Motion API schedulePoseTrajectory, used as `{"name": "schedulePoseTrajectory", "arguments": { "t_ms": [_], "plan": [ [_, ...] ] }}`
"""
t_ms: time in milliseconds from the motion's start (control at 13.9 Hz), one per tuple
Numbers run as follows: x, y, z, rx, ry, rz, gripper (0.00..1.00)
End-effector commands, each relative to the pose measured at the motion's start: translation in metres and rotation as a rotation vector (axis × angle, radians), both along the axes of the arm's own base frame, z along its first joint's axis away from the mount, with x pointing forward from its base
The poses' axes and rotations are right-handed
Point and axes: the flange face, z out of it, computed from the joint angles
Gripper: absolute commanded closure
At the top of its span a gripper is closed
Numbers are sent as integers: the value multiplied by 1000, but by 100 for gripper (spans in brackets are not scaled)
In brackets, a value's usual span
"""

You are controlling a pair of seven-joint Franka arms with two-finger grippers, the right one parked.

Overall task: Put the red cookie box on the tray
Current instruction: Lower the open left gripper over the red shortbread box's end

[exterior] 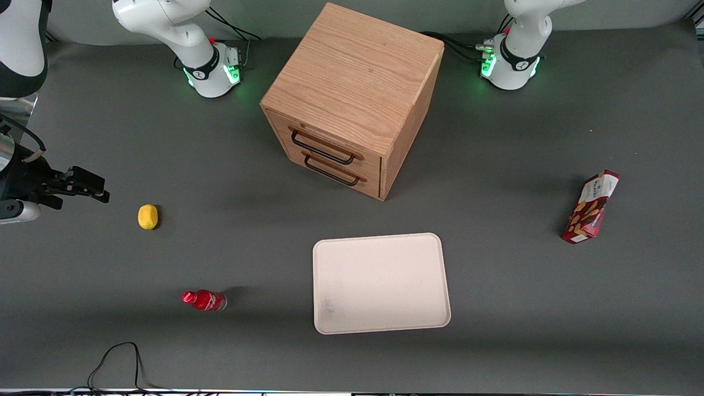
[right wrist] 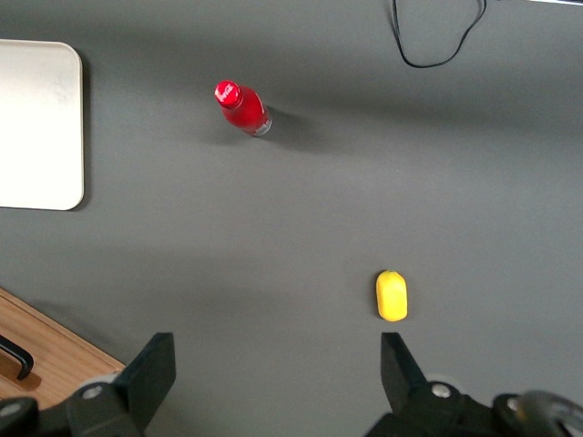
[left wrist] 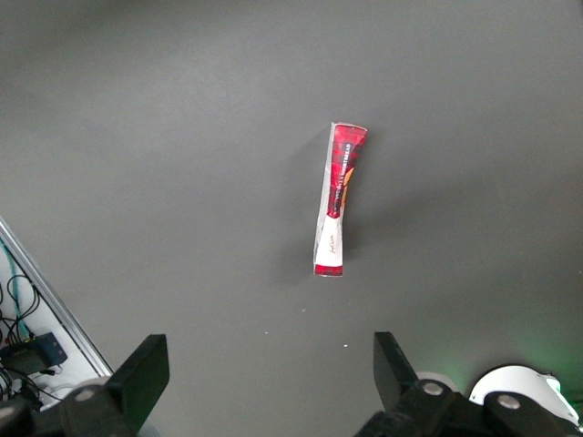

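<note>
Plainly, the jaws of the left arm's gripper (left wrist: 267,382) stand wide apart and hold nothing, as the left wrist view shows; they hang high over bare grey bench (exterior: 495,165) with the red cookie box (left wrist: 339,200) lying below them, clear of both fingers (left wrist: 141,373) and touching neither. The gripper itself does not show in the front view. The red cookie box (exterior: 591,207) lies flat on the bench toward the working arm's end, its long side running roughly toward and away from the front camera, its white end panel at the end farther from that camera. The tray (exterior: 380,283) sits near the middle of the bench, well apart from the box and nearer to the front camera than it; nothing rests on the tray. A wooden drawer cabinet (exterior: 352,88) with two dark handles stands farther from the front camera than the tray, turned at an angle. Toward the parked arm's end of the bench, a small red bottle (exterior: 204,300) lies on its side, and a yellow lemon-like fruit (exterior: 147,216) sits farther from the front camera than the bottle. A black cable (exterior: 118,357) loops on the bench at the edge nearest the front camera.
</note>
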Motion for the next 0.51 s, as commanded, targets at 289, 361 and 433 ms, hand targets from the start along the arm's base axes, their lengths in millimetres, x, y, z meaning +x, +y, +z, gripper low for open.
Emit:
{"name": "schedulePoseTrajectory", "arguments": {
  "t_ms": [289, 361, 433],
  "plan": [
    [11, -14, -38, -15, 73, -53, 0],
    [12, -16, -49, -19, 72, -59, 0],
    [13, -18, -63, -22, 67, -63, 0]
  ]
}}
